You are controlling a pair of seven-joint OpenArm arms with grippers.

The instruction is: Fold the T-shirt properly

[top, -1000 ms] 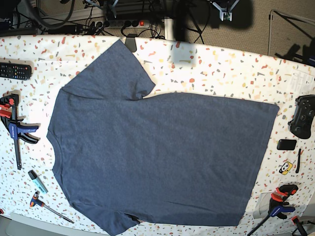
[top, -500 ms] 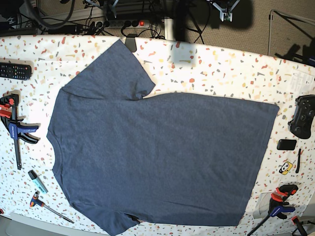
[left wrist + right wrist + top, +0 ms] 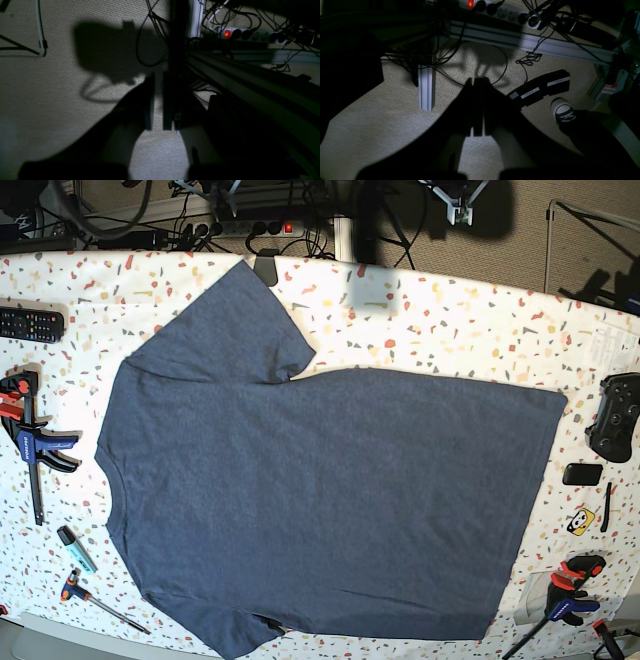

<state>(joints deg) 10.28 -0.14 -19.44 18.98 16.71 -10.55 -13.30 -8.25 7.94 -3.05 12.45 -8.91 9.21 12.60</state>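
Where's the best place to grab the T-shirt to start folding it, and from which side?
Probably the two corners of the hem, the straight edge on the base view's right. The T-shirt lies flat and spread out with its collar toward the left, so coming down from above at each hem corner and pinching the edge should let both arms carry it over toward the collar.

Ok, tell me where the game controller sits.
Base view: the game controller lies at the table's right edge, beyond the T-shirt hem, just above a small black box.

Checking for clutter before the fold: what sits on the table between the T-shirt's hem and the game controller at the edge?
Nothing: in the base view, only bare speckled table lies between the T-shirt hem and the game controller.
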